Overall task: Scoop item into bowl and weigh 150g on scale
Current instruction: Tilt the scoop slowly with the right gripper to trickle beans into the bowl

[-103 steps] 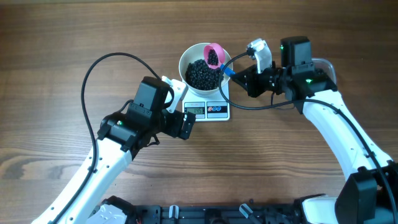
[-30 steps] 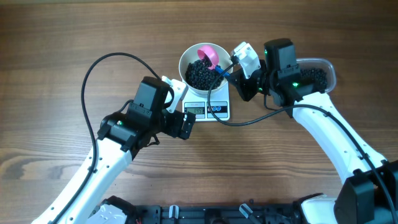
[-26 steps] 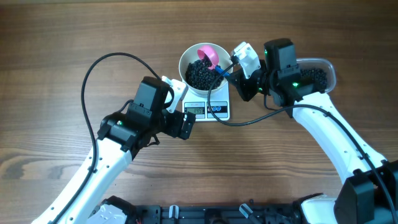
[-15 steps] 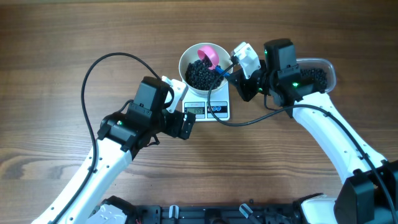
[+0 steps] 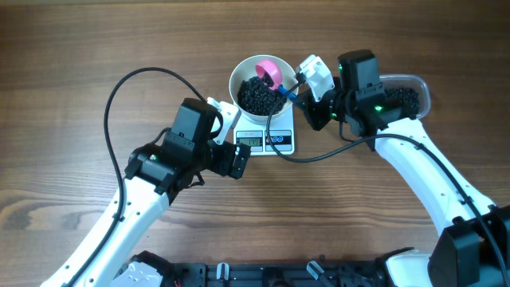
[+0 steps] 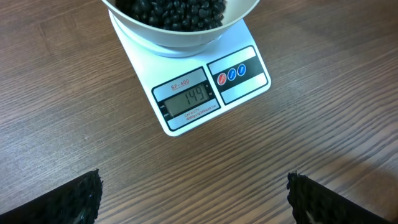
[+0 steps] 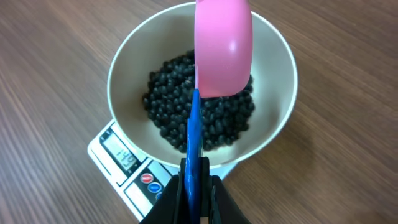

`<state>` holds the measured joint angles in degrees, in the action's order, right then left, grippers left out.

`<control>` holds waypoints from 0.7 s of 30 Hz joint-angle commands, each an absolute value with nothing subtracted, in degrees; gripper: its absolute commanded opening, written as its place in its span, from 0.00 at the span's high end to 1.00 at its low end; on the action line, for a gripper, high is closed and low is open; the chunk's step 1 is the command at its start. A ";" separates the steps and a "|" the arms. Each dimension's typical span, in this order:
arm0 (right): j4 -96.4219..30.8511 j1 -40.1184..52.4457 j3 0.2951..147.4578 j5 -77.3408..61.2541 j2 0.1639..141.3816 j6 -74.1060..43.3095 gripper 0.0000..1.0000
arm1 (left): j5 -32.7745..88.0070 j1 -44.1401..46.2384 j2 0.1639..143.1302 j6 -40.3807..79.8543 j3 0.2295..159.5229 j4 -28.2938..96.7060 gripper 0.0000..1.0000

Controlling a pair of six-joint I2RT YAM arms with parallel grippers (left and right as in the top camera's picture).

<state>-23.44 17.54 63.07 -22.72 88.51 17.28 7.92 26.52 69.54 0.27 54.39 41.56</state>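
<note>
Surface: brown wood-grain table (image 5: 72, 48) — it fills every view.
Scale (image 6: 205, 93): on the table, display reading 149.
Bowl (image 7: 277, 93): white, on the scale, holding the black beans (image 7: 180, 106).
Right gripper (image 7: 198, 186): just right of the scale, pinching the blue handle of a pink scoop (image 7: 224, 43) — scoop head over the beans.
Left gripper (image 6: 193, 202): spread wide, near the scale's display edge.

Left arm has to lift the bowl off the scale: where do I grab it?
Pinch the bowl rim on its left edge, one finger inside, coming down from above. The wall is thin and flared, and the pink scoop and right gripper crowd the right side.
</note>
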 commanded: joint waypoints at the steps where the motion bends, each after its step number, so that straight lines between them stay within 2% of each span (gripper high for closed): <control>1: -23.40 17.52 62.98 -22.96 88.99 18.20 0.96 | 7.42 26.79 69.78 0.43 55.46 41.41 0.00; 21: -23.14 17.56 62.98 -25.50 88.99 17.39 0.96 | 7.42 26.79 69.78 0.45 55.46 41.41 0.00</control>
<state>-23.14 17.54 63.07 -23.49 88.51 17.26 7.92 26.52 69.56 0.27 54.39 41.56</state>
